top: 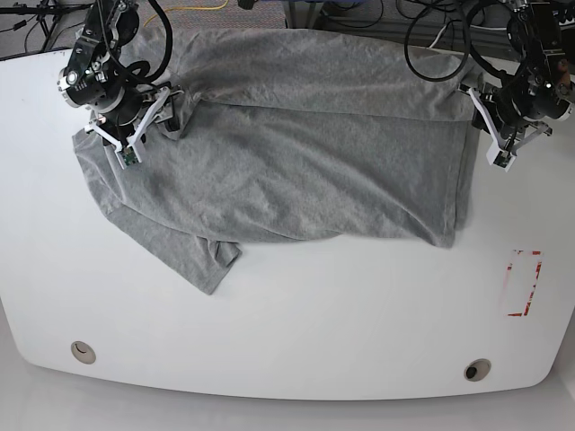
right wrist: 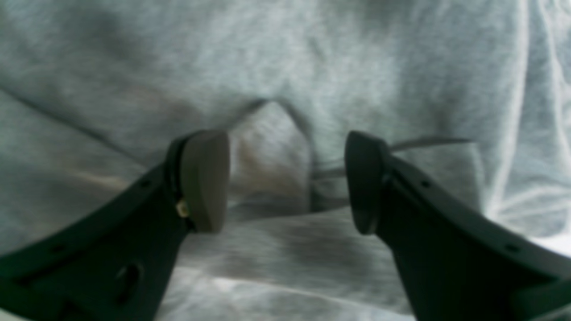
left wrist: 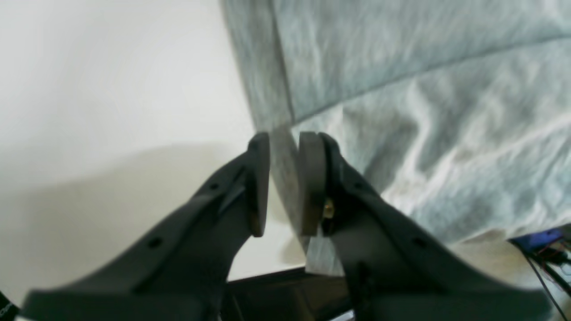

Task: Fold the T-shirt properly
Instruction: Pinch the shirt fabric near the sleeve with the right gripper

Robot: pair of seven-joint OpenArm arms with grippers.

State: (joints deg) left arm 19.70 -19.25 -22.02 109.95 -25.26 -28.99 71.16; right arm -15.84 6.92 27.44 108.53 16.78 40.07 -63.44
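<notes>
The grey T-shirt (top: 305, 153) lies spread across the white table (top: 314, 314), its upper part folded down over the body, with a sleeve (top: 202, 260) sticking out at the lower left. At the shirt's right edge, my left gripper (left wrist: 284, 147) is nearly shut and empty above a thin strip of the hem (left wrist: 285, 178). At the shirt's upper left corner, my right gripper (right wrist: 285, 151) stands open just above the cloth. A small raised peak of fabric (right wrist: 272, 133) sits between its pads, touching neither.
A red rectangle mark (top: 523, 283) is on the table at the right. Two round holes (top: 83, 350) (top: 477, 369) sit near the front edge. Cables (top: 431, 36) trail behind the table's back edge.
</notes>
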